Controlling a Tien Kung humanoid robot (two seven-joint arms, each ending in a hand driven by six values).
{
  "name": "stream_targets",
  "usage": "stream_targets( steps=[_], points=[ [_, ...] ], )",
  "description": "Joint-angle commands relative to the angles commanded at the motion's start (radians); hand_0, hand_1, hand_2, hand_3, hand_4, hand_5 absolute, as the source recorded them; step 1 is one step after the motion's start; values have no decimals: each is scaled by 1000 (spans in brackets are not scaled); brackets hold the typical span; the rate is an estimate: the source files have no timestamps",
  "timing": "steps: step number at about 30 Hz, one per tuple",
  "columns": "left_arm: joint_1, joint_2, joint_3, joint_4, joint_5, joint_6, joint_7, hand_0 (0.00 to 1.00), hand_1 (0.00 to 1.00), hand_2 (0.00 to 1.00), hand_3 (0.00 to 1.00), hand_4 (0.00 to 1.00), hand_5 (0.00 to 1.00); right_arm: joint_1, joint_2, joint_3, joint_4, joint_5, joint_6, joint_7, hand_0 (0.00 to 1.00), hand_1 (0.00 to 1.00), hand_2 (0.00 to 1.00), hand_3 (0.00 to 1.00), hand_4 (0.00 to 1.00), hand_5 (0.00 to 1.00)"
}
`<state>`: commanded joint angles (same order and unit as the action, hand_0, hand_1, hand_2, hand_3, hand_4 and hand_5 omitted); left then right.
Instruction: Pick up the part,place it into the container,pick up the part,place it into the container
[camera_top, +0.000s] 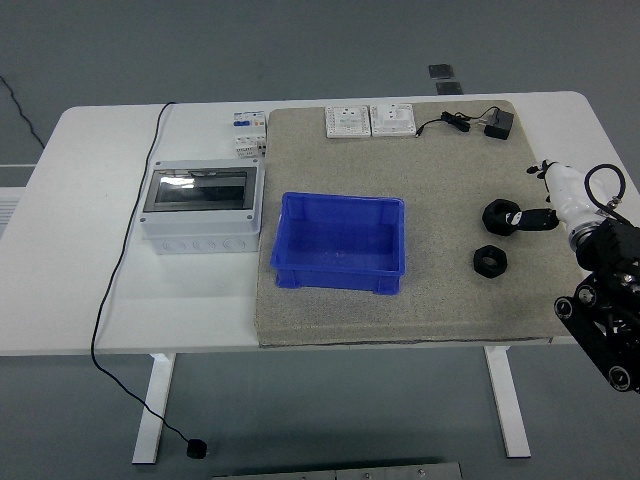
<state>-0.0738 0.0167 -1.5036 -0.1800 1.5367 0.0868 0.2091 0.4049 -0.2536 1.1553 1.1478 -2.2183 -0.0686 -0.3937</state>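
Note:
Two black hexagonal nut parts lie on the grey mat at the right: the upper nut (499, 215) and the lower nut (490, 260). The blue container (340, 243) stands open and empty on the left part of the mat. My right hand (531, 203) comes in from the right edge. Its fingers are spread: one dark finger (537, 218) reaches the upper nut's right side and the thumb points up and away. The nut still rests on the mat. The left arm is out of view.
A grey electrical box with a clear lid (200, 208) stands left of the container, with a black cable (120, 260) running off the table. Two white sockets (370, 120), a small breaker (249, 130) and a black adapter (497, 124) lie at the back.

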Motion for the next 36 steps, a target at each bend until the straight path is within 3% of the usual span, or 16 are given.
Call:
stream_targets(
  steps=[15,16,21,22,36],
  points=[
    [-4,4,-4,0,10,1,1,734,652,674,602,657,507,103,3,-98,-110,89,71,-8,429,586,842,858,977,374],
    [-4,4,-3,0,10,1,2,734,653,674,603,657,506,107,4,-98,-117,94,73,-9,421,561,777,806,939,328],
    [-4,4,-3,0,10,2,2,734,653,674,603,657,506,120,8,-105,-147,105,85,-12,421,561,777,806,939,328],
    [-5,4,-3,0,11,2,2,733,653,672,603,657,506,121,9,-107,-149,106,88,-13,404,515,737,752,941,325],
    [-6,6,-4,0,16,2,2,734,652,671,603,658,505,145,18,-152,-182,128,123,-20,386,485,712,716,923,305]
  ],
)
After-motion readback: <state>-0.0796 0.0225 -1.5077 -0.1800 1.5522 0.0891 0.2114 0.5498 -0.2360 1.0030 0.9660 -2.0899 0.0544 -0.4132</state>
